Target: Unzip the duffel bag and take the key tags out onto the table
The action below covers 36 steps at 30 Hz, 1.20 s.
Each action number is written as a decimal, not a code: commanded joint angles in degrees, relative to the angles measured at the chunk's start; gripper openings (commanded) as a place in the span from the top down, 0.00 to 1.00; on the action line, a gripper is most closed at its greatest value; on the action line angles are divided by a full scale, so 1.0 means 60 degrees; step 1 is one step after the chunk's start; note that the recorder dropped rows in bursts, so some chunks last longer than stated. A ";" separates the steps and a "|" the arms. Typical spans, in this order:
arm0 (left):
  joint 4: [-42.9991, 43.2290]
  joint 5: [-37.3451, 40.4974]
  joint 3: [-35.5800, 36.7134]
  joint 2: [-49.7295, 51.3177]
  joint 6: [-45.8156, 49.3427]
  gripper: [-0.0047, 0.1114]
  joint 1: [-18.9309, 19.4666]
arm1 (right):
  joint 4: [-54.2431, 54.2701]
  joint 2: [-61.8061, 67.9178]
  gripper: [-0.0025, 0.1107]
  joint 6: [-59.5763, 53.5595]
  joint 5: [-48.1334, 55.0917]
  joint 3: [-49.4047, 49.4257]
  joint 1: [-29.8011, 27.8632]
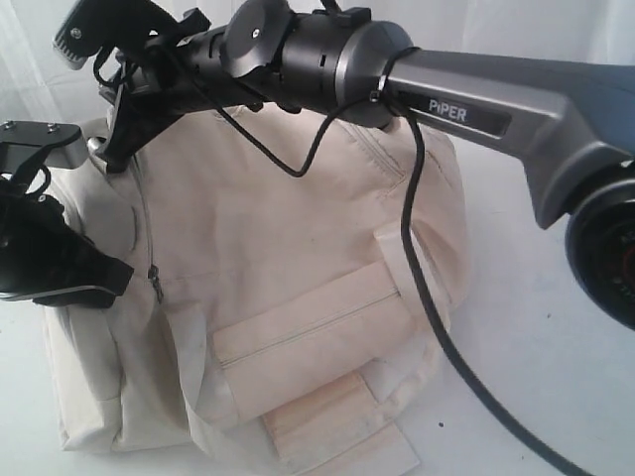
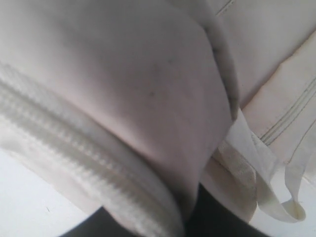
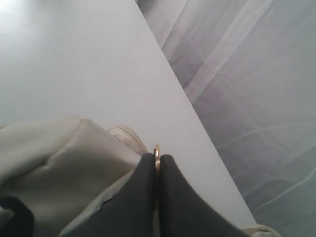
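Note:
The cream-white duffel bag [image 1: 298,248] lies on the white table [image 1: 556,327], its front zip pocket [image 1: 298,332] facing the camera. A grey zipper [image 1: 149,238] runs down its left end, and the bag looks zipped shut. My right gripper [image 1: 117,159] reaches across to the bag's top left end. In the right wrist view this gripper [image 3: 157,157] is shut on a thin brass-coloured zipper pull ring [image 3: 157,150]. My left gripper [image 1: 99,283] is at the bag's left end, and in the left wrist view the gripper [image 2: 148,224] pinches a thick fold of bag fabric [image 2: 123,98] along a zip seam. The key tags are hidden.
The right arm and its black cable [image 1: 417,248] cross over the bag. Loose webbing straps [image 2: 261,192] hang at the bag's front. The table edge [image 3: 197,123] runs just behind the right gripper, with a grey curtain [image 3: 247,74] beyond it.

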 commanded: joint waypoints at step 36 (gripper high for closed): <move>-0.0970 0.1282 -0.0483 -0.0281 0.0000 0.39 -0.0053 | 0.0321 0.0943 0.98 0.0915 0.0849 -0.1669 -0.1199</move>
